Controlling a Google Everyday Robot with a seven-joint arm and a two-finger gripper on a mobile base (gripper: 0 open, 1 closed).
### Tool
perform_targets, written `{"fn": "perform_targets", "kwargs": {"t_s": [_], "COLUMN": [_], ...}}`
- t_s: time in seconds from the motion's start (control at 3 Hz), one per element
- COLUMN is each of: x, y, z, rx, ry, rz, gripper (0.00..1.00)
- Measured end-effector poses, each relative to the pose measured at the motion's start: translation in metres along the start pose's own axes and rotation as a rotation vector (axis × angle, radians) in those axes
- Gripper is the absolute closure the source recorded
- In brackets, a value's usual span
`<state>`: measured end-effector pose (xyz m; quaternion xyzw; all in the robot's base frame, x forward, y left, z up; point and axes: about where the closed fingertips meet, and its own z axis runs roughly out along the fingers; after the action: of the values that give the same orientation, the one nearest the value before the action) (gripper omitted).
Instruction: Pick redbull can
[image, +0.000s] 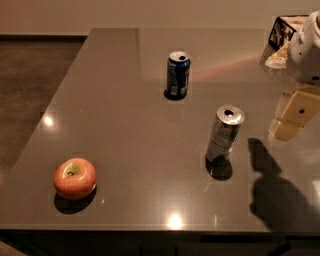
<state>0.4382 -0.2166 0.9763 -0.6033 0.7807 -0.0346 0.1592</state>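
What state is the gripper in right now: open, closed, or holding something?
Gripper: at the right edge, beside the redbull can but apart from it; open or closed cannot be told.

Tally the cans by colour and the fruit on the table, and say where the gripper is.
Silver can: 1
Dark blue can: 1
Apple: 1
Total: 3
The gripper is at the right edge of the view, to the right of the silver can and not touching it.
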Motion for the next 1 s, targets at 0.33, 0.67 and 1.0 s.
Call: {"fn": "perform_targets", "kwargs": {"t_s": [0.33,0.67,1.0], "x": [-0.001,-0.004,-0.007], "y": [0.0,0.001,0.005], "z": [0.002,0.007,0.017], "rx": [-0.001,-0.004,-0.025], "ry": [-0.008,-0.032,-0.065], "rz": [0.002,0.009,0.022], "gripper": [0.0,0.0,0.0]}}
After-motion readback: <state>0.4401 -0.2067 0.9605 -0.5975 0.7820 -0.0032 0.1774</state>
